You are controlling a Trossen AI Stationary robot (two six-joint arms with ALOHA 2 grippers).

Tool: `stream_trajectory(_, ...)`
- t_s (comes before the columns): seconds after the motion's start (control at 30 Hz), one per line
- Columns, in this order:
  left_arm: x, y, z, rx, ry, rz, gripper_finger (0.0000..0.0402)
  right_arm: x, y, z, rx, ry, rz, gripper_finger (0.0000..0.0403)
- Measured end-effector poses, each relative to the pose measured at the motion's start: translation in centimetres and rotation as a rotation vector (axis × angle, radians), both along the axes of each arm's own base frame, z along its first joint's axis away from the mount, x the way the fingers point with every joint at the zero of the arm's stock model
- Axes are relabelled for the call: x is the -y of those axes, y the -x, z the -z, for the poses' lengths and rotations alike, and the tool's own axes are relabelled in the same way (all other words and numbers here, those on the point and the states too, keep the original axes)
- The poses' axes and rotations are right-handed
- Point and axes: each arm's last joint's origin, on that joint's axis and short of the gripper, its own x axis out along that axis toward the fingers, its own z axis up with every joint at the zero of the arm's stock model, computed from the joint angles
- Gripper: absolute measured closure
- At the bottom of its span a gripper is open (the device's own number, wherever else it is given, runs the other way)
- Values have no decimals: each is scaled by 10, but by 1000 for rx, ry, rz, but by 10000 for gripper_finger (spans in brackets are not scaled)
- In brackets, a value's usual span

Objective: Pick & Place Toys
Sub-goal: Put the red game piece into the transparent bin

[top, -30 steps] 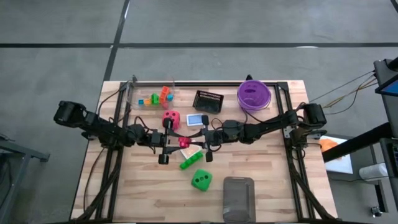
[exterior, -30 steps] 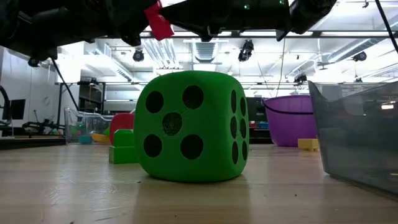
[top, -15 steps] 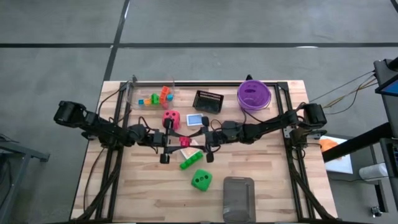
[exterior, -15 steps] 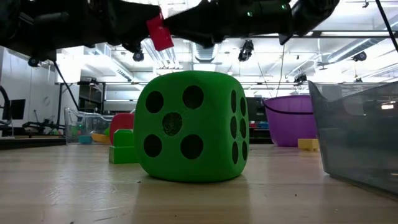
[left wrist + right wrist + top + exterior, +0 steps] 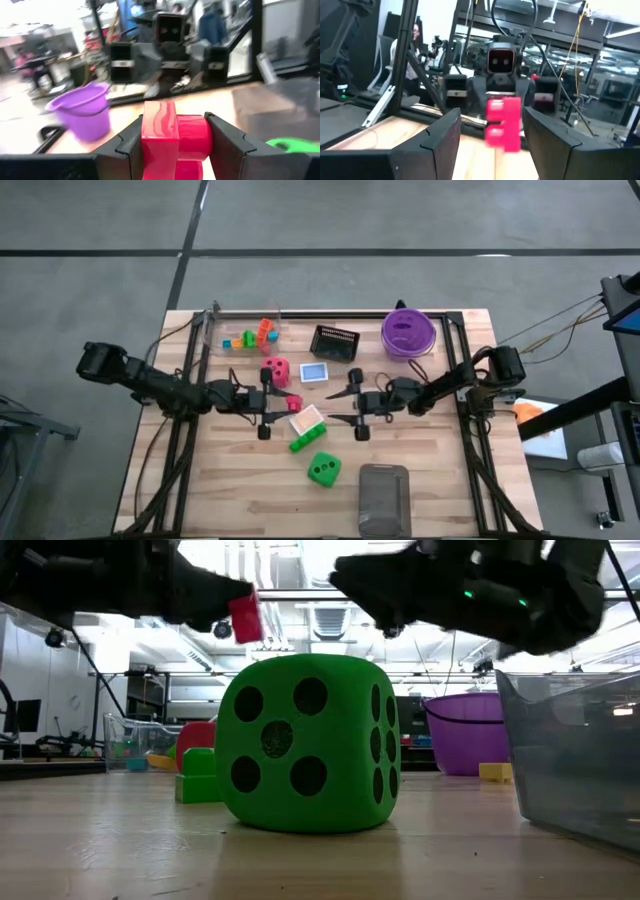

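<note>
Left gripper (image 5: 282, 404): clamped on the red brick (image 5: 173, 139), held in the air just beside the red die (image 5: 275, 370).
Right gripper (image 5: 338, 406): fingers spread, holding nothing, farther from the red die, facing the brick.
Green die (image 5: 322, 469): on the table, well apart from the red die.

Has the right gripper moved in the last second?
Yes. In the high view the right gripper has backed away rightward from the red brick, though still mid-table.

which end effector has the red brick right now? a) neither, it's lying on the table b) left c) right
b: the left end effector is shut on the red brick, lifted above the table, while the right end effector is open and empty.
</note>
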Motion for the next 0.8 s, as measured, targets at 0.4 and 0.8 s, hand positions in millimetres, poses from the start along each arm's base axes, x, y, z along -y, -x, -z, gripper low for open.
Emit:
stream_trajectory(0.4,-56,36,-2,-50,64,-419,239,1,31,26,-83,-109,-23,192)
stream_trajectory(0.8,-154,86,17,70,239,-901,239,0,29,22,-58,-110,-31,192)
